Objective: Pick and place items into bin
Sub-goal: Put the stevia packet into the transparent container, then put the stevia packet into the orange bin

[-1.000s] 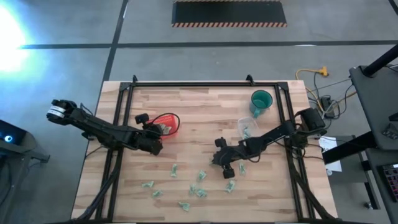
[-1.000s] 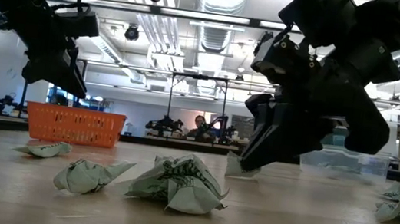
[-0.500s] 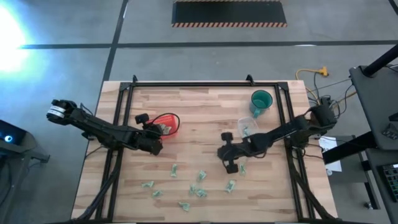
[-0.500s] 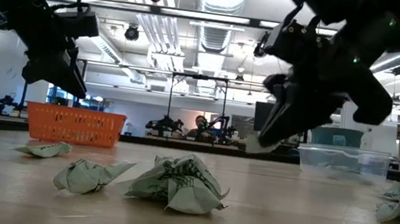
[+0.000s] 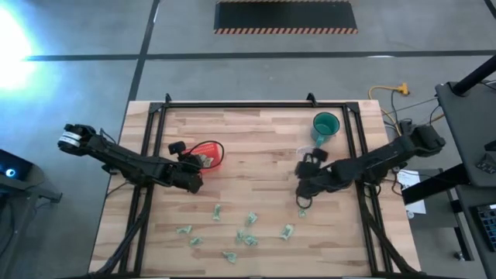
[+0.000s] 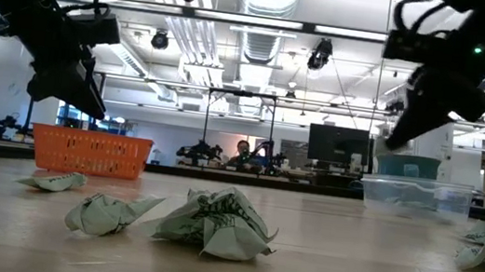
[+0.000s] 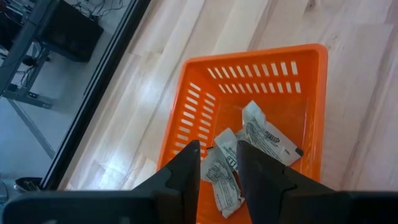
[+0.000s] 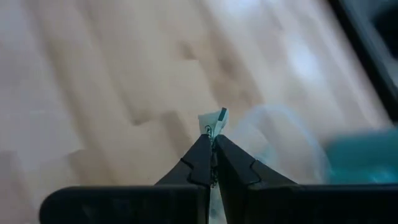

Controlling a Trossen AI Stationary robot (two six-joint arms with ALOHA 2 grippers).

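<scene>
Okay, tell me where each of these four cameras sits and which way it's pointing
High: overhead, straight down; table, both arms.
Low: tabletop level, looking across; wrapper pieces nearby, arms overhead.
Left wrist: on left arm, above orange basket; left gripper fingers apart.
Right wrist: on right arm, toward clear tub; right gripper pinching a wrapper.
Shared: the basket shows in the high, low and left wrist views.
</scene>
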